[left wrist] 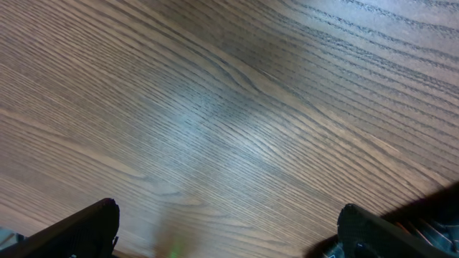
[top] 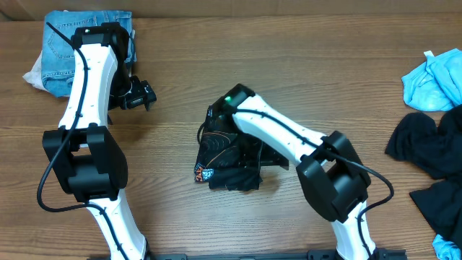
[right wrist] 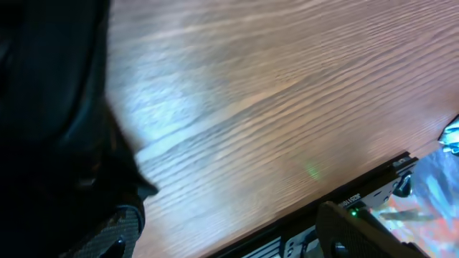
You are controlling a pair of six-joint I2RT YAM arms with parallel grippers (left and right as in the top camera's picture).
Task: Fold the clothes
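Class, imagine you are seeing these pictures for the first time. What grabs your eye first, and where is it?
A black jersey, bunched into a small bundle, sits mid-table under the right arm. Some blue jeans lie at the far left corner, and a loose heap of black clothes with a light blue cloth waits at the right edge.

The jersey (top: 216, 157) lies in the middle of the table (top: 325, 72), jeans (top: 61, 43) far left, loose clothes (top: 422, 141) right.

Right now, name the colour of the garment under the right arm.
Black jersey with thin tan lines and a colourful logo; clearest in the overhead view.
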